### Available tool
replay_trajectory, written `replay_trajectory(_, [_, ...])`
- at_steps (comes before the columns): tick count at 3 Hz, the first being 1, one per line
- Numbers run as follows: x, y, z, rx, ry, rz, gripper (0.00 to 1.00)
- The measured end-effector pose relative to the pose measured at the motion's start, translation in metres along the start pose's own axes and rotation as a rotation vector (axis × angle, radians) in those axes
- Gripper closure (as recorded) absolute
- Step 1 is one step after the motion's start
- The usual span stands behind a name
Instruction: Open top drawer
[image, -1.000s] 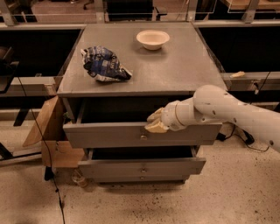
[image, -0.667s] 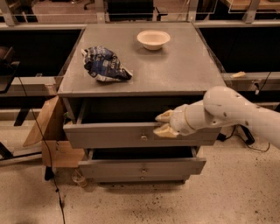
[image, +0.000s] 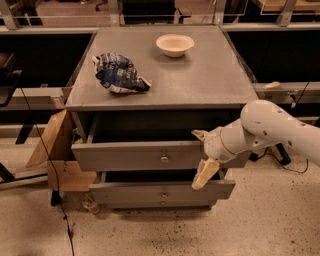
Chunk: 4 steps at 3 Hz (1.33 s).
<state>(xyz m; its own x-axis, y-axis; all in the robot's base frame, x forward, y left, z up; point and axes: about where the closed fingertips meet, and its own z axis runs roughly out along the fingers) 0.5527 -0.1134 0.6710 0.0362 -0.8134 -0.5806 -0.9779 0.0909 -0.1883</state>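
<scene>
The top drawer of the grey cabinet stands pulled out some way, its dark inside showing behind the front. Its small round metal knob is at the centre of the front and nothing touches it. My gripper is in front of the drawer's right part, to the right of the knob. It is open and empty, with one pale finger at the drawer's top edge and the other finger hanging below the front. My white arm comes in from the right.
A shallower lower drawer sits slightly out beneath. On the cabinet top lie a crumpled blue bag and a white bowl. A cardboard box leans against the cabinet's left side. A black cable hangs at the left.
My gripper has moved right, away from the knob, and its fingers have spread wider apart. The drawer stays pulled out.
</scene>
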Motion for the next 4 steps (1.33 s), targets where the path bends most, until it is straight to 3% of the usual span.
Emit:
replay_trajectory(2, [0.012, 0.002, 0.000, -0.025, 0.059, -0.009, 0.48])
replay_trajectory(4, [0.003, -0.002, -0.013, -0.025, 0.059, -0.009, 0.94])
